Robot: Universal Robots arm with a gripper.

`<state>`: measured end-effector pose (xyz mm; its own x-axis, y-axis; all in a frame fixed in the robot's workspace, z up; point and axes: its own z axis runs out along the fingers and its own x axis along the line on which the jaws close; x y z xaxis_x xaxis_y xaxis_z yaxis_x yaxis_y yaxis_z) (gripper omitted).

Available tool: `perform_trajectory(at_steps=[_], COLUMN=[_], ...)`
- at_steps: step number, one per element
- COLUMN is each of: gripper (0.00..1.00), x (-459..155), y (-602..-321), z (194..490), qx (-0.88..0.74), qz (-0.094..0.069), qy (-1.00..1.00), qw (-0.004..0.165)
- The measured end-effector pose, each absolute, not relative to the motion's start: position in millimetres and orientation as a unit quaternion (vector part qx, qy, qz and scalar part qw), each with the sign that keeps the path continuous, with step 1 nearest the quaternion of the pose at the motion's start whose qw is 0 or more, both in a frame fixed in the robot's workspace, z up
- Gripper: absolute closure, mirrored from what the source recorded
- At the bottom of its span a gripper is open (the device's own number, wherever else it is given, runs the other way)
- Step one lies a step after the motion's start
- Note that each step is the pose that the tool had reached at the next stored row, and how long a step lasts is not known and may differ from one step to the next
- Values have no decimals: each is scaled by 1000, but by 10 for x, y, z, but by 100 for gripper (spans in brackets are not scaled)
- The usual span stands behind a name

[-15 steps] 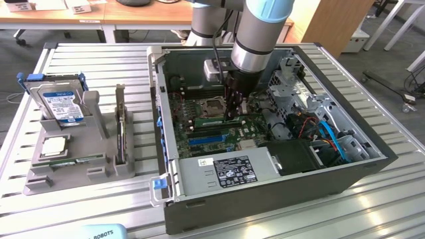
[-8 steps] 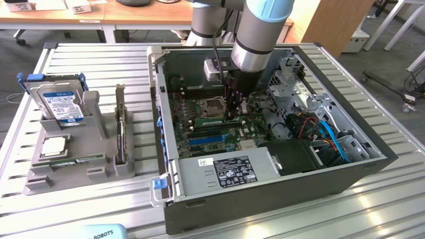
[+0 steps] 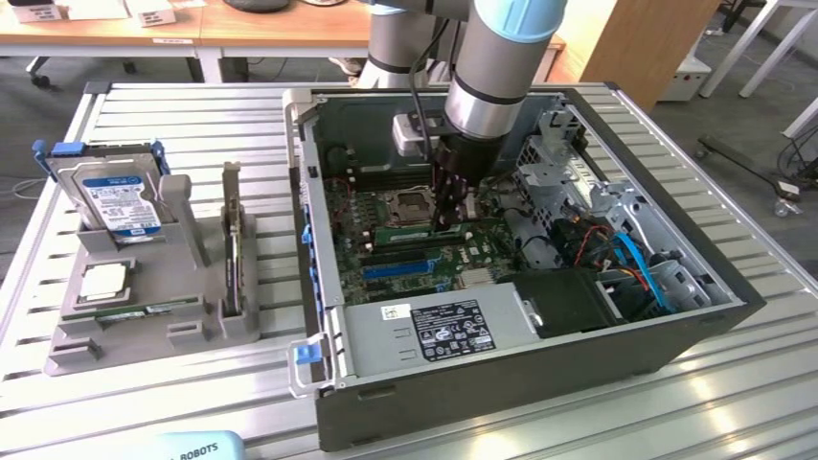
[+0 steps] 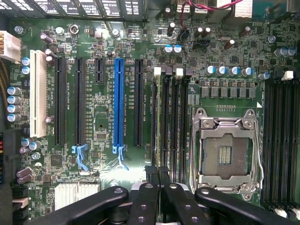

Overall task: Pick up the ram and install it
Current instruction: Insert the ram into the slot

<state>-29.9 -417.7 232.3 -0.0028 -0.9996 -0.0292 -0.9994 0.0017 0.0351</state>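
Installing is under way: the jaws are pinched shut on the ram (image 4: 159,117), which stands in its slot at six o'clock of the processor socket (image 3: 409,203) in the exterior view. Seating it likely wants straight, even pressure.

The ram (image 4: 158,122) (thin, green) stands edge-on, lined up along a black memory slot (image 4: 169,122).

Gripper (image 4: 157,172): black linkage bars, silver pivot pins. Above it, arm (image 3: 492,77): silver-grey tube, black collar, light-blue cap, black cable (image 3: 413,86) alongside.
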Motion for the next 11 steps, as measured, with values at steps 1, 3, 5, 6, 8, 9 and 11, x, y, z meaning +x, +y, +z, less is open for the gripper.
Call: perform_trajectory(at_steps=[1,3,5,6,8,9,11], gripper=[88,88,88,88,88,88,88], x=[-299,-299,-299,-300,-300,-300,-300], y=[-4177,-4177,-4177,-4177,-4177,-4177,-4177], z=[2323,2322,2323,2322,2322,2321,2317], qx=[707,708,708,708,708,708,708], qz=[-23,-23,-23,-23,-23,-23,-23], qy=[-707,-706,-706,-706,-706,-706,-706], qw=[2,2,2,2,2,2,2])
